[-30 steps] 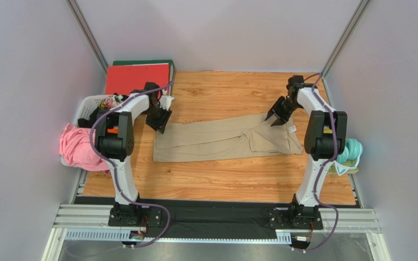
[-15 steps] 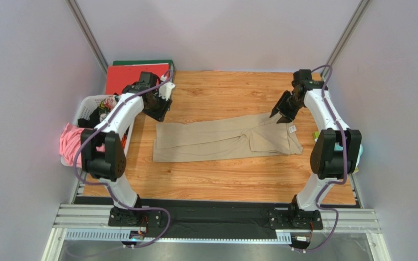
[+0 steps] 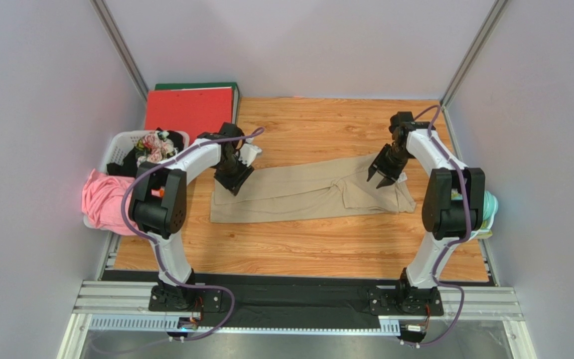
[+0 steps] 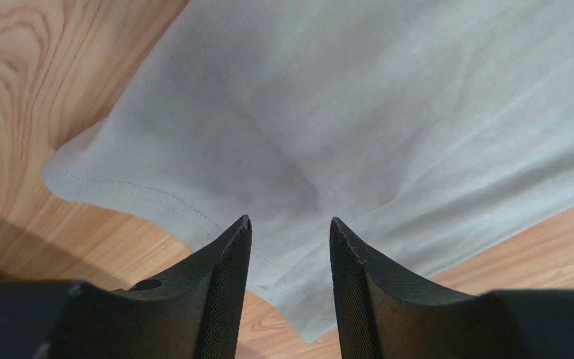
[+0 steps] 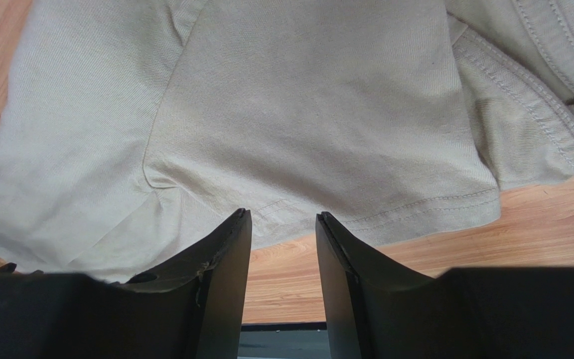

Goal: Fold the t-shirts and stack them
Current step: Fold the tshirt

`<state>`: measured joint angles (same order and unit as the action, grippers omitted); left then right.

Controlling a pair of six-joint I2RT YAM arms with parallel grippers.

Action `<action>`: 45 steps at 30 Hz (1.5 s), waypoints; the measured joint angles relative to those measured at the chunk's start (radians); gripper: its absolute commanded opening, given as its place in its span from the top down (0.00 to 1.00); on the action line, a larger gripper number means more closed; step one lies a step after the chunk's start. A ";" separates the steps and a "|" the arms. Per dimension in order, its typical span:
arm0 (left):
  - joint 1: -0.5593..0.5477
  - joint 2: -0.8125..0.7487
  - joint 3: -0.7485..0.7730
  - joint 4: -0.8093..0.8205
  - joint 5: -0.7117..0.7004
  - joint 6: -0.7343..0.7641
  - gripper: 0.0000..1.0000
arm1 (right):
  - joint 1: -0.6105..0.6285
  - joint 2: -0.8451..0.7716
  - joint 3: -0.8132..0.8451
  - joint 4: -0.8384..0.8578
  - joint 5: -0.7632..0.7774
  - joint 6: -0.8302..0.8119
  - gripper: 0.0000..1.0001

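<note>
Hovering over the far edge of the t-shirt (image 3: 309, 192), both arms look to be partway through the folding step, not yet at the stacking. The shirt lies flat across the middle of the counter (image 3: 305, 254) as a long narrow band that runs from the counter's left side toward its right, so by the look of it the lengthwise fold is done and the crosswise fold is what remains. The left claw (image 3: 231, 179) is at the end of the band nearer the counter's left edge; its wrist view shows the fingers (image 4: 222, 284) released and apart, with nothing between them and the stitched hem corner (image 4: 155, 198) lying just below. The right claw (image 3: 378, 173) is at the end nearer the counter's right edge, likewise released and empty, poised over a sleeve (image 5: 327, 134) whose hem runs just ahead of its fingertips. Neither claw can be said to touch the cloth. The next move probably calls for each claw to drop onto its edge and pinch every layer there, not only the top one, then carry one end over the other while keeping the band taut and square. A basket of other clothes (image 3: 129, 149) sits off the counter's left edge.
</note>
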<state>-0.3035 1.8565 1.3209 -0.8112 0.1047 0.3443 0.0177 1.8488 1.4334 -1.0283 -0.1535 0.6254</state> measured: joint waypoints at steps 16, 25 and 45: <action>0.006 0.025 0.154 0.015 0.001 0.031 0.51 | 0.007 0.025 -0.002 -0.033 0.134 0.011 0.60; 0.049 0.055 0.061 0.038 0.010 0.068 0.51 | 0.007 0.048 0.015 -0.075 0.164 0.019 0.62; 0.089 0.056 -0.019 0.099 -0.012 0.116 0.51 | 0.007 0.158 0.117 -0.158 0.248 0.030 0.63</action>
<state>-0.2142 1.9129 1.3018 -0.7120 0.0929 0.4599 0.0250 2.0068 1.5509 -1.1866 0.0944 0.6556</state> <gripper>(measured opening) 0.487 0.371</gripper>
